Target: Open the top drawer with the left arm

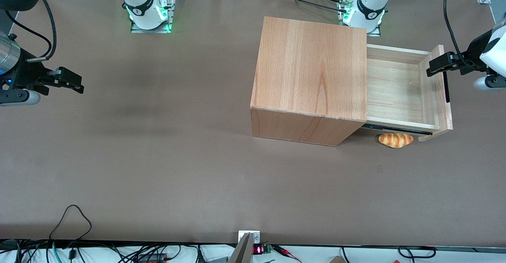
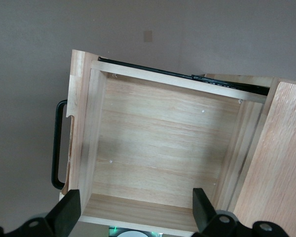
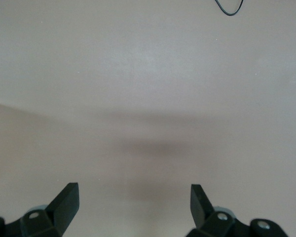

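Your top drawer (image 1: 399, 91) already stands well out of the cabinet (image 1: 310, 77), at the working arm's end of the counter (image 1: 158, 156), its box showing bare wood inside. The left arm (image 1: 490, 57) holds its gripper (image 1: 433, 67) above the drawer's front panel (image 1: 442, 93), and in the wrist view its jaws are spread wide and released, holding nothing, one over the panel and the other over the open box. The black handle (image 2: 56, 143) sits free on the outer face of the panel.

Judging from this, the pull looks largely finished. If you want more travel, re-grip the handle at its middle and draw straight along the slide rail (image 1: 395, 128), so the box does not skew. Otherwise lift clear vertically and avoid nudging the panel. Mind the bread roll (image 1: 395, 140) lying on the counter just beside the rail, nearer the front camera.
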You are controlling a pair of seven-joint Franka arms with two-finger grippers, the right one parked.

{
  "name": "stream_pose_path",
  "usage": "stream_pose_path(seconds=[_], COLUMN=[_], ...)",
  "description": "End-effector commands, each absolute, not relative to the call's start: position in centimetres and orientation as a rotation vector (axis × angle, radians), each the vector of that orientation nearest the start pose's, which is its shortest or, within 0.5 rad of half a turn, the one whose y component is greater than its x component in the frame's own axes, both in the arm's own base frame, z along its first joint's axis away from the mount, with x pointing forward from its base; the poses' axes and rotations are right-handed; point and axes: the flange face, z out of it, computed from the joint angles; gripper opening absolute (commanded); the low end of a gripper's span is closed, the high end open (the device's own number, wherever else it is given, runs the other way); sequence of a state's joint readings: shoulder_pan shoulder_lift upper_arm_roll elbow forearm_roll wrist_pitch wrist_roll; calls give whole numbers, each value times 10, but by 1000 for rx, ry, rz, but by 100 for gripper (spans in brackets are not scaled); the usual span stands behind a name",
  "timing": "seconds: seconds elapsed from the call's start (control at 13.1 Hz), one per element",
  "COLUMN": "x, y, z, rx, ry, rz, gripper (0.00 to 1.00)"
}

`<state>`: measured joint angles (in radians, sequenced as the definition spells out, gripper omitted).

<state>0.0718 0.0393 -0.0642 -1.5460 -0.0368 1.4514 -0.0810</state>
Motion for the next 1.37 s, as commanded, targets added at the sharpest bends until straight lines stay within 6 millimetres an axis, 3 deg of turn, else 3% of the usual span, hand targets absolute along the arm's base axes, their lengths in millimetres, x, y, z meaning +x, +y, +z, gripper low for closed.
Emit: stream_pose_path(seconds=[0.0, 0.08, 0.46, 0.61, 0.84, 0.99, 1.3], x=[548, 547, 535, 538, 541, 546, 547], y=[-10, -19, -16, -15, 8, -3, 1], z=[609, 611, 600, 599, 612, 603, 600], rx=[-3149, -3151, -3146, -3149, -3211, -3193, -3183], ry=[-96, -74, -42, 76, -11, 22, 40], rz=[163, 154, 117, 116, 61, 85, 99], gripper=[100, 100, 100, 100, 100, 100, 100])
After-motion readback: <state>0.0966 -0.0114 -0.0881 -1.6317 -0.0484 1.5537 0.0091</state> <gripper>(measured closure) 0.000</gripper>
